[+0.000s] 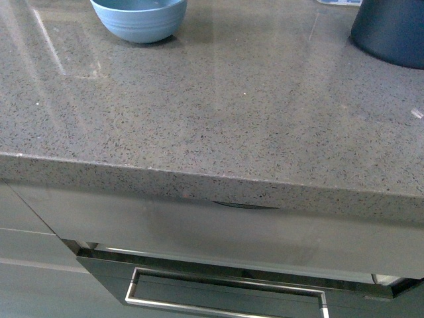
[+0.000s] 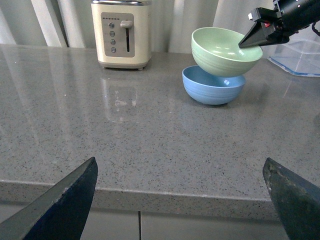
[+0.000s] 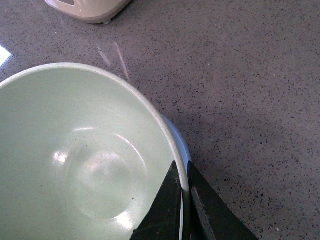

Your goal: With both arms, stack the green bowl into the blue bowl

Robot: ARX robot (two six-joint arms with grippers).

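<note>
The pale green bowl (image 2: 225, 50) hangs tilted right over the light blue bowl (image 2: 212, 87), its bottom at the blue bowl's rim; I cannot tell whether they touch. My right gripper (image 2: 241, 45) is shut on the green bowl's rim, one finger inside and one outside. In the right wrist view the green bowl (image 3: 75, 160) fills the lower left of the picture, pinched by my right gripper (image 3: 182, 165), with a sliver of the blue bowl (image 3: 178, 137) under it. The front view shows only the blue bowl (image 1: 139, 20). My left gripper (image 2: 179, 160) stands open and empty above the counter's front edge.
A cream toaster (image 2: 121, 32) stands at the back of the grey speckled counter (image 2: 125, 125), left of the bowls. A clear plastic container (image 2: 300, 57) sits behind the right arm. A dark navy vessel (image 1: 391, 30) stands at the counter's right. A drawer handle (image 1: 225, 291) lies below the counter edge.
</note>
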